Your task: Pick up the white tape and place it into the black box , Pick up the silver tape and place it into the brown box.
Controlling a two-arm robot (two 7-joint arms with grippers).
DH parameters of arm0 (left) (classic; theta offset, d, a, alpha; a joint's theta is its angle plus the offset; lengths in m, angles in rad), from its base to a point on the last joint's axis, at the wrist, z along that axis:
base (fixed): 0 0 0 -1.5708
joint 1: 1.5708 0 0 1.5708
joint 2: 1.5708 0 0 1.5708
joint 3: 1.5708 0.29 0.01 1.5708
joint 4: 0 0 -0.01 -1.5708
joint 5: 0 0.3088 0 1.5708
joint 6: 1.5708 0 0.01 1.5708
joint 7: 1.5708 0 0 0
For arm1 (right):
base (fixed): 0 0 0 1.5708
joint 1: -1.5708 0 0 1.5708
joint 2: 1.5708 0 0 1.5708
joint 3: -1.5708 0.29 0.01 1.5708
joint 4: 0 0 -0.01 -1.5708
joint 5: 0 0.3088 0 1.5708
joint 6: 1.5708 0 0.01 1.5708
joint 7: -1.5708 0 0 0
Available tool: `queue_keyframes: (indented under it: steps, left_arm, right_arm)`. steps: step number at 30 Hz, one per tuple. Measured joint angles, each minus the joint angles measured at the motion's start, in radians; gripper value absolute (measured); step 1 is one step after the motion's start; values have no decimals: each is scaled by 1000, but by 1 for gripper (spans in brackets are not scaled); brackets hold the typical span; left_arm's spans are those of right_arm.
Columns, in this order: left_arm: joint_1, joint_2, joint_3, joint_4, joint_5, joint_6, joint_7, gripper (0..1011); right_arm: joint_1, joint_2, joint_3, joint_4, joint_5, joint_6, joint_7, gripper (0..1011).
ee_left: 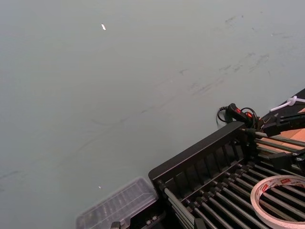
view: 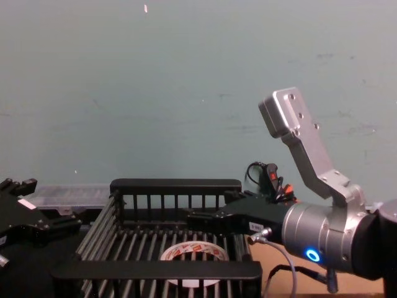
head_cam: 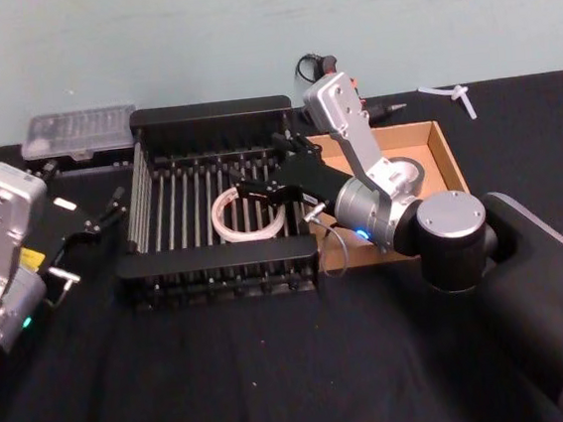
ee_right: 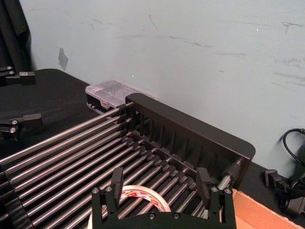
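Black cloth covers the table under a pale green wall. My right gripper [head_cam: 260, 195] hangs inside the black box [head_cam: 208, 116], fingers spread wide and empty, with the white tape [head_cam: 245, 217] lying flat on the bars just below them. The silver tape [head_cam: 404, 172] sits in the brown box [head_cam: 442, 152], behind my right wrist. Pulling back carelessly, I could hook a finger in the roll or knock the crate's rim. My left gripper [head_cam: 94, 227] waits open beside the crate.
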Motion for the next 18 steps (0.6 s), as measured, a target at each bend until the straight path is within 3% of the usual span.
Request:
queue_keyframes:
  steps: [3,18]
  left_arm:
    - [0,0,0,0,0,0,0,1001]
    - [0,0,0,0,0,0,0,1001]
  right_arm:
    - [0,0,0,0,0,0,0,1002]
    - [-9,3,11,-15,3,0,11,1002]
